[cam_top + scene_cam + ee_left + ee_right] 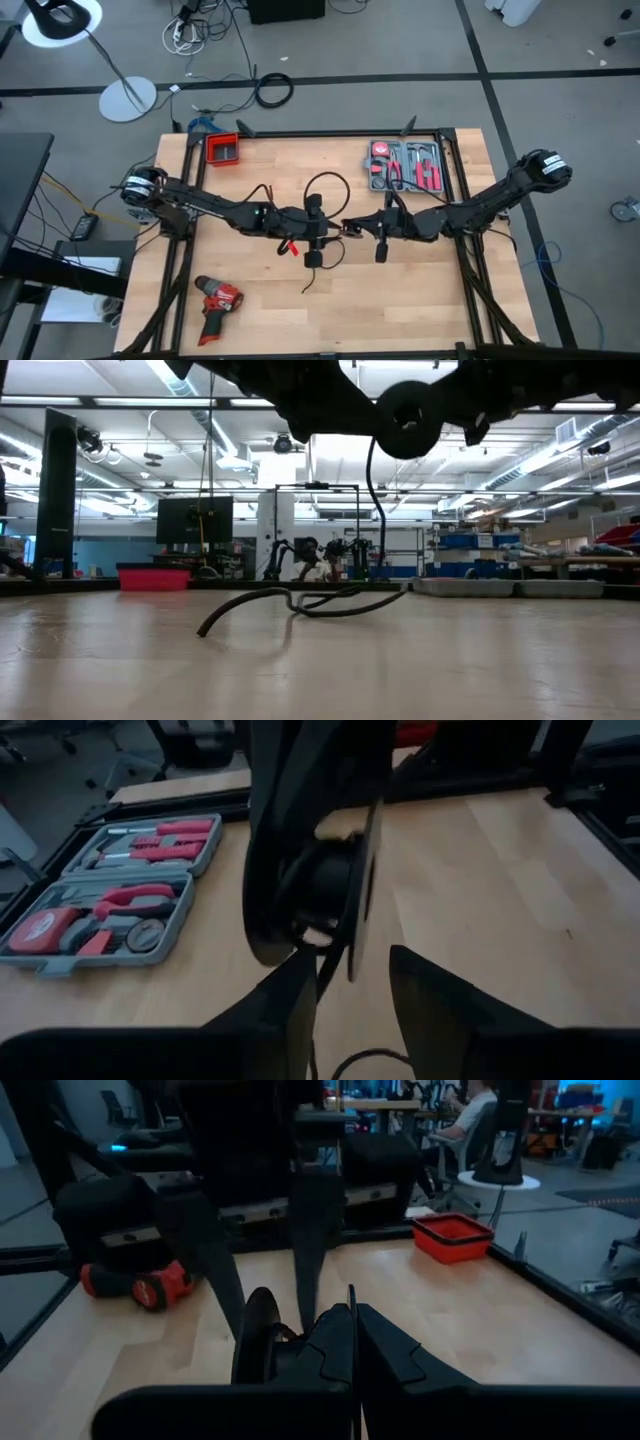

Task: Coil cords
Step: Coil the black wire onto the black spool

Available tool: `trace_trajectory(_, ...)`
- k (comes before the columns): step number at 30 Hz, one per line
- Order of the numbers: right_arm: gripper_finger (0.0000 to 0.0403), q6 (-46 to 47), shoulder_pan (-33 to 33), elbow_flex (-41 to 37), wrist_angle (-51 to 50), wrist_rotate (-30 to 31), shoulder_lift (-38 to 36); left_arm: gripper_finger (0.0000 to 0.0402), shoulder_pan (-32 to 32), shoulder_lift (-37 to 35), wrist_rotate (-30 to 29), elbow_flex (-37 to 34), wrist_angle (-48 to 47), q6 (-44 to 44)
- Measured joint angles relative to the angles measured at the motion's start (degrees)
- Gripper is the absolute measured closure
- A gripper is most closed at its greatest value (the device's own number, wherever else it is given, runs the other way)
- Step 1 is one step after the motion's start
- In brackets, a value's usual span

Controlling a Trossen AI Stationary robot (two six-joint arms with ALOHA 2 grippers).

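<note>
With the left gripper (313, 243) fingers parted and only the right gripper (350, 228) pinching the cord (325, 187) mid-worktop (420, 300), the loose loop may spring open.

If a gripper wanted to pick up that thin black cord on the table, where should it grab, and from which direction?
Probably from straight above, pinching across the strand. The cord is thin, and the low view shows much of it lying flat on the wooden table, so a sideways approach would likely slide past. The open loop's far arc is bare of both arms, a fair spot to grip.
</note>
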Motion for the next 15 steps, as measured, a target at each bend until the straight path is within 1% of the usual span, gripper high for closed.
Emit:
trace_trajectory(6,0.0403,-1.1,-0.6,1.1,-0.9,0.0,0.0,0.0271,0.0,0.0,-1.7,1.7,-1.1,0.2)
trace_trajectory(9,0.0403,-0.4,-1.2,1.2,-0.8,-0.8,0.0,0.0283,0.0,0.1,-2.6,2.5,-1.5,0.2)
trace_trajectory(12,0.0403,-0.1,-1.1,1.2,-0.5,-1.0,-0.1,0.0319,0.0,0.1,-2.6,2.9,-1.5,0.3)
trace_trajectory(15,0.0403,-0.2,-1.1,1.2,-0.2,-1.1,-0.1,0.0375,-0.1,0.1,-2.7,2.9,-1.5,0.3)
